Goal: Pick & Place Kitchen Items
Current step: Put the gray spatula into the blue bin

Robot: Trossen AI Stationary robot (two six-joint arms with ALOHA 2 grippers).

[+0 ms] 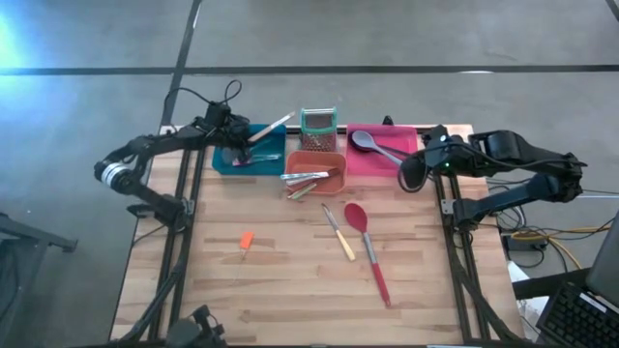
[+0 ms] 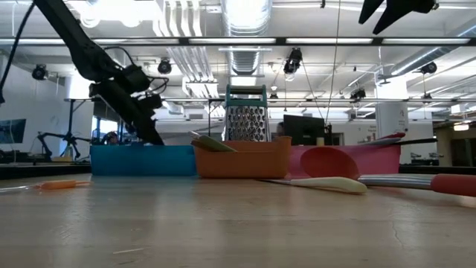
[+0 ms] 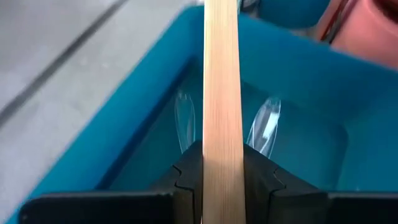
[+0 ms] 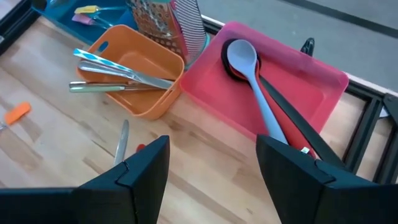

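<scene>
A long pale wooden utensil (image 3: 221,93) is pinched by the left tool (image 3: 221,177) over the blue rectangular plastic bin (image 1: 269,159) at the desk's far edge; the right tool (image 4: 211,165) hangs spread beside the pink rectangular bin (image 1: 411,162). If released while tilted, the utensil could tip over the bin's rim. No readable writing is visible.

The desk (image 1: 290,280) is pale striped wood. Bins: blue (image 1: 221,160), orange (image 1: 329,178), pink (image 1: 379,160). A red spoon (image 1: 366,244), a cream-handled tool (image 1: 339,233) and an orange-handled tool (image 1: 246,241) lie loose. A grey spoon (image 4: 252,81) lies over black ones. The left fingers (image 3: 261,180) are black, gripping a tan stick (image 3: 221,93).
</scene>
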